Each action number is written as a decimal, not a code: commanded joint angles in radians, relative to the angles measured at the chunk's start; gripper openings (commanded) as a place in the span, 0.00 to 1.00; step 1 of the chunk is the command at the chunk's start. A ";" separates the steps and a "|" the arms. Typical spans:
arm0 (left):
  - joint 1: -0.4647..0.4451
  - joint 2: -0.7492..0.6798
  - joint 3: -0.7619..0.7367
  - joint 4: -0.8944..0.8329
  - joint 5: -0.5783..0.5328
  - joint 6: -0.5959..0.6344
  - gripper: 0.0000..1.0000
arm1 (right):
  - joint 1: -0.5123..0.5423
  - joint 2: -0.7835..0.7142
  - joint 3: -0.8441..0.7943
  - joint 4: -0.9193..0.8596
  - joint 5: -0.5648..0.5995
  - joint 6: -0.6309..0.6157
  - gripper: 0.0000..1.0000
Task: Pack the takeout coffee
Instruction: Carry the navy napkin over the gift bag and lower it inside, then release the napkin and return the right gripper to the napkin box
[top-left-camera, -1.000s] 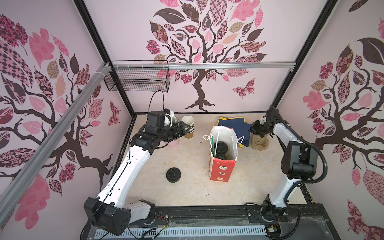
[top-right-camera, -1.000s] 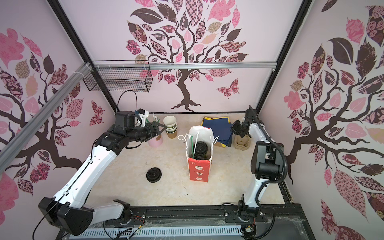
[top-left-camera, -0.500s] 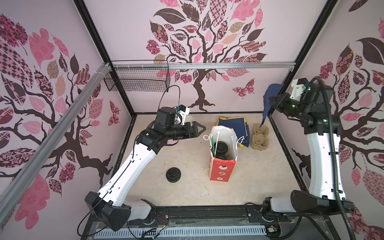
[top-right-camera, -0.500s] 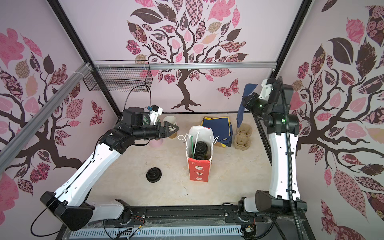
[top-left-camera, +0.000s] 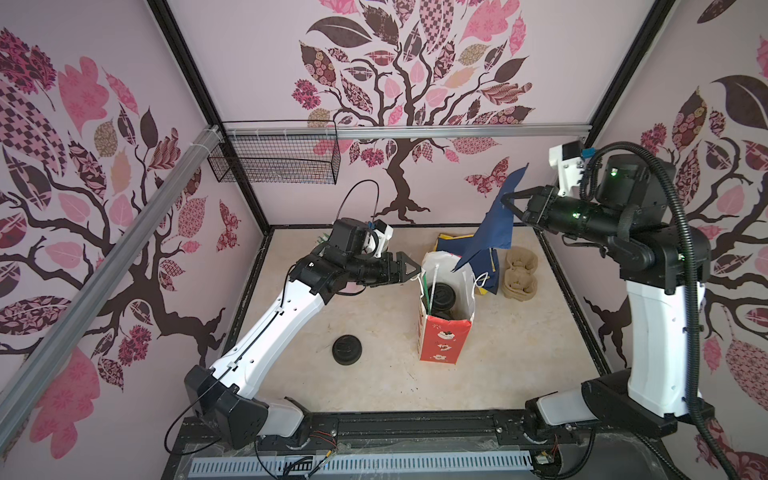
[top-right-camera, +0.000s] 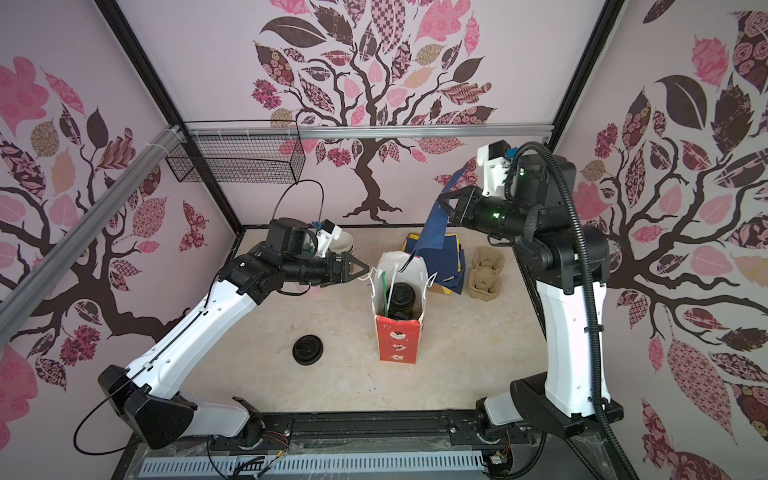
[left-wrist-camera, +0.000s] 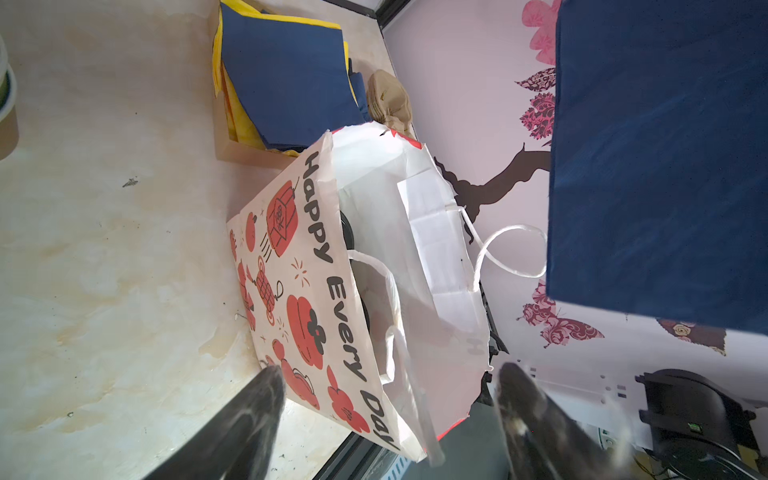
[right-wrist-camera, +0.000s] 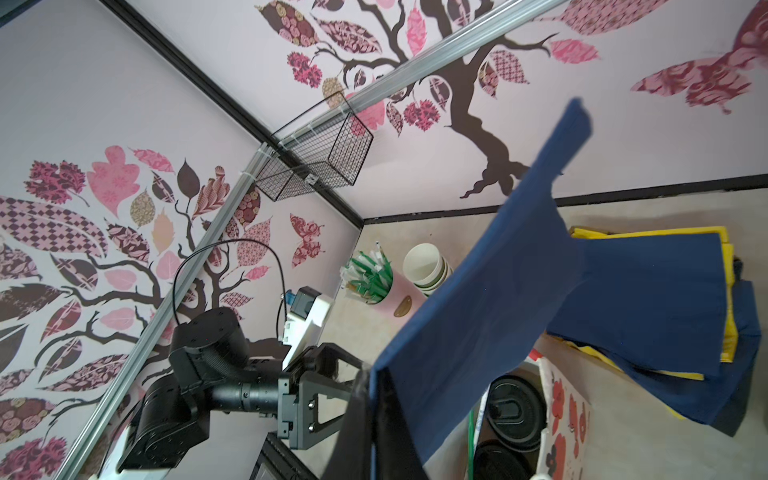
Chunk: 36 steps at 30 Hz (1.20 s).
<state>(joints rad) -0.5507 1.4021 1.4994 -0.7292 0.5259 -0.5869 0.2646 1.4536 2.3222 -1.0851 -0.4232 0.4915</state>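
Two lidded cups (top-left-camera: 444, 293) already in the bag (top-left-camera: 440, 345); left gripper (top-left-camera: 414, 272) wide open, empty, bag rim just ahead; right gripper (top-left-camera: 505, 200) pinching a napkin (top-left-camera: 492, 224) hanging below it, likely the last item.

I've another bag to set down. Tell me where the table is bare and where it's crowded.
Bare: the front strip between the lid stack, the paper bag and the front rail; also right of the bag, in front of the pulp cup carriers. Crowded: the back, with napkins, carriers, straw cup and paper cups.
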 joint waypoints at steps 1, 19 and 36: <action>-0.008 0.007 0.005 0.018 0.020 0.010 0.80 | 0.076 -0.001 -0.045 -0.039 0.024 0.015 0.00; -0.007 0.027 -0.073 0.048 0.008 -0.006 0.32 | 0.290 -0.037 -0.534 -0.056 0.227 -0.092 0.00; -0.007 0.014 -0.109 0.062 0.010 -0.018 0.00 | 0.413 0.118 -0.797 0.034 0.393 -0.007 0.02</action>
<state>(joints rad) -0.5552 1.4235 1.4223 -0.6823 0.5400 -0.6060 0.6720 1.5471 1.5349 -1.0698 -0.0727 0.4557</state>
